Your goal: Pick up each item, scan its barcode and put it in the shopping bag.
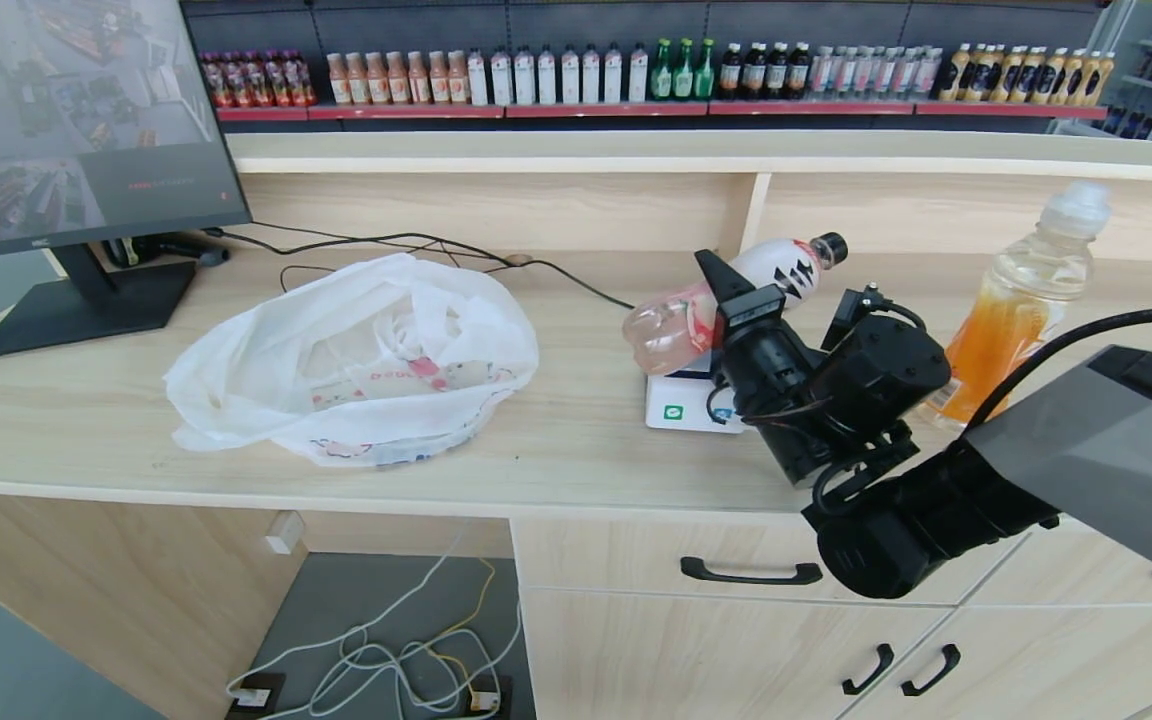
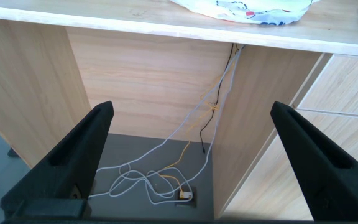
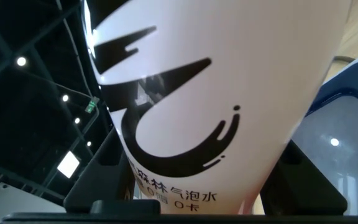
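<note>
My right gripper [image 1: 731,300] is shut on a pink drink bottle [image 1: 696,310] with a white label and black cap, held sideways just above the white barcode scanner [image 1: 681,405] on the counter. The same bottle's white label [image 3: 197,106] sits between my right fingers up close. A white plastic shopping bag [image 1: 356,360] lies open on the counter to the left of the scanner, with some items inside. An orange drink bottle [image 1: 1021,310] stands upright at the right. My left gripper [image 2: 191,162] is open in front of the counter, facing the cable recess, holding nothing.
A monitor [image 1: 76,110] on a black stand occupies the counter's far left, with cables [image 1: 386,245] trailing behind the bag. A raised back ledge [image 1: 636,150] borders the counter. Drawers with black handles [image 1: 751,575] sit below. Loose cords [image 2: 160,180] lie on the floor.
</note>
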